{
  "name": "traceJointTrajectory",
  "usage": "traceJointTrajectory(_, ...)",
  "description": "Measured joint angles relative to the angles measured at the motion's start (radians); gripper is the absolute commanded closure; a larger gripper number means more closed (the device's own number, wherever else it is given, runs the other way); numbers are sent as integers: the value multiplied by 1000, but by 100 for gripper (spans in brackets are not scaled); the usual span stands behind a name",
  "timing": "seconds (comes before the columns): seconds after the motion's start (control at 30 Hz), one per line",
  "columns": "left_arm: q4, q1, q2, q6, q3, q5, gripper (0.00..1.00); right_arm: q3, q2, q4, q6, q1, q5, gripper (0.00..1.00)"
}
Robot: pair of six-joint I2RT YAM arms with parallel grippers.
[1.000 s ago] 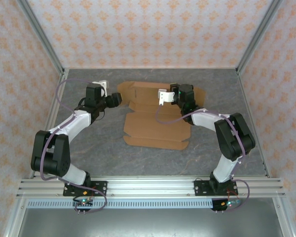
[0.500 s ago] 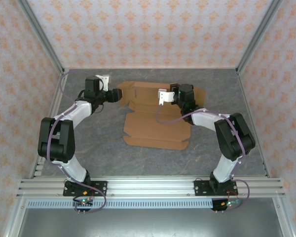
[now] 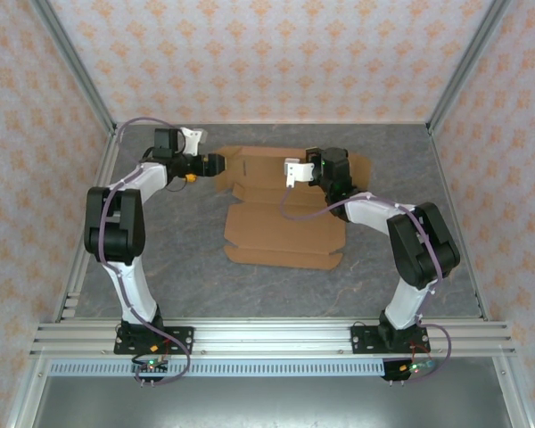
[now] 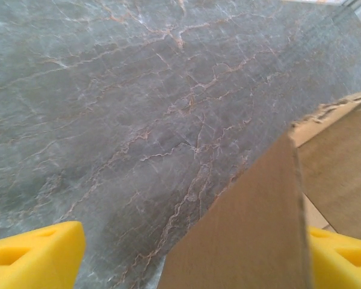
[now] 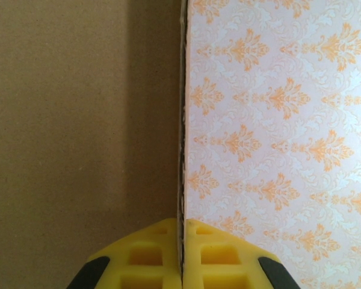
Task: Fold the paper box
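The paper box (image 3: pixel 281 227) is a flat brown die-cut cardboard sheet lying mid-table, its far flaps partly raised. At its far left corner my left gripper (image 3: pixel 217 166) stands open. In the left wrist view a raised cardboard flap (image 4: pixel 253 229) sits between the wide-apart yellow fingertips (image 4: pixel 36 256), close to the right-hand one, and neither pad presses on it. My right gripper (image 3: pixel 319 161) is over the sheet's far middle. In the right wrist view its yellow fingers (image 5: pixel 150 256) are shut on the thin edge of an upright cardboard panel (image 5: pixel 78 120).
The grey marbled table (image 3: pixel 178 259) is walled by patterned panels (image 3: pixel 276 53) at the back and sides. An aluminium rail (image 3: pixel 267 334) with both arm bases runs along the near edge. Bare tabletop (image 4: pixel 120 90) lies to the left of the flap.
The left arm has swung toward the far left corner, its gripper staying at the box's left flap while its jaws widened. The right arm and the sheet have not moved.
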Motion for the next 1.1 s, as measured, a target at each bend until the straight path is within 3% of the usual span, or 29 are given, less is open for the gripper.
traceJointTrajectory(0.53,0,-15,29,59,-29,226,24,35,50,9,-2,0,31,100)
traceJointTrajectory(0.83,-41,-35,-85,129,-64,252,27,57,66,13,-2,0,50,100)
traceJointTrajectory(1.1,-106,-60,-54,148,1,203,28,57,66,16,-2,2,57,100)
